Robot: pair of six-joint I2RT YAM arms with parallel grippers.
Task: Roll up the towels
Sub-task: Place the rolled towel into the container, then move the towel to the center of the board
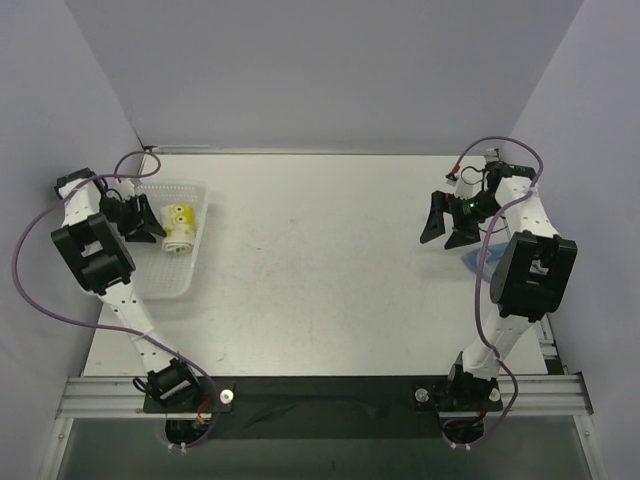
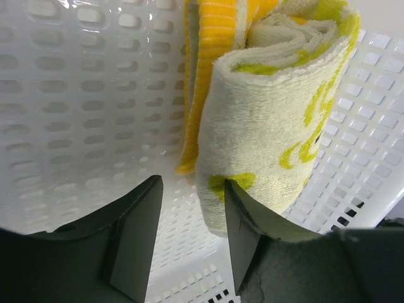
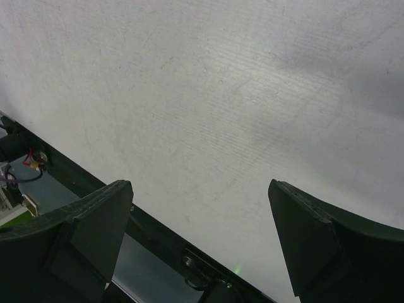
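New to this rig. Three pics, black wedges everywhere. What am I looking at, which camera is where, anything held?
Two robot arms are bolted at the near edge of a white table. The wide picture comes from a fixed camera above and behind them. The other two come from cameras on the wrists, so the black wedges there are each arm's own pincer fingers.

The left pincer is inside a white mesh basket at the table's left. A rolled cream towel with yellow and green prints lies in the basket. One finger is beside the roll, but the jaws stand apart and do not clamp it.

The right pincer is wide open above bare table, holding nothing. Something light blue peeks out under the right arm; too hidden to identify.
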